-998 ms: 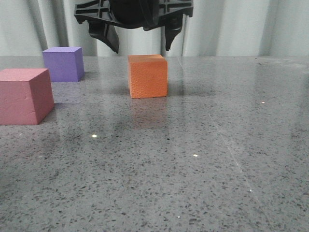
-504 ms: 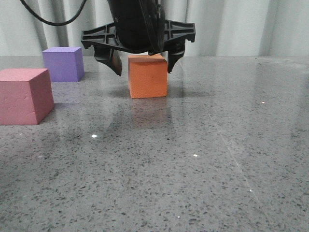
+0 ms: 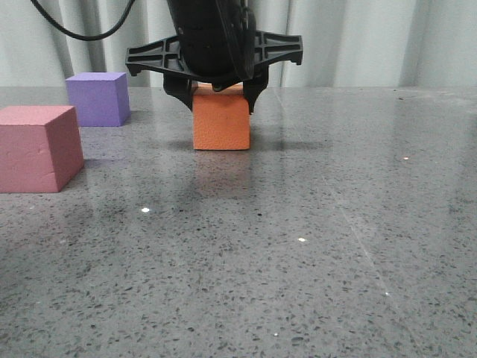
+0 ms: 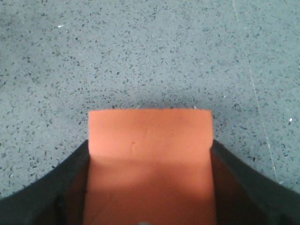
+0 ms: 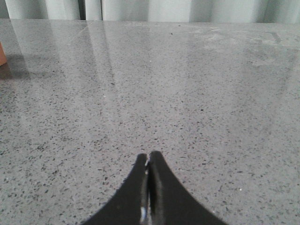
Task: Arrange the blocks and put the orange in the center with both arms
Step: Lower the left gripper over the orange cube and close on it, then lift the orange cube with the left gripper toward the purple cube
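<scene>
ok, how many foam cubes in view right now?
3. Orange cube mid-table, between the left pincer's fingers. Purple cube at far left. Pink-red cube at the near left edge. None seems hidden.

Left gripper (image 3: 220, 97) lowered at far centre, fingers clamping the orange cube (image 3: 221, 121); right gripper (image 5: 148, 161) fingers pressed together.

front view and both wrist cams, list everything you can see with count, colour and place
orange foam cube: 1, orange, on the table, centre-left in the front view, between the left end effector's fingers
purple foam cube: 1, purple, far left, towards the back
pink-red foam cube: 1, dusty pink-red, left edge, nearer the camera
table: 1, grey speckled, under everything
curtain: 1, pale, behind the table
left end effector: 1, black, shut on the orange foam cube
right end effector: 1, black, fingers together above bare table
</scene>
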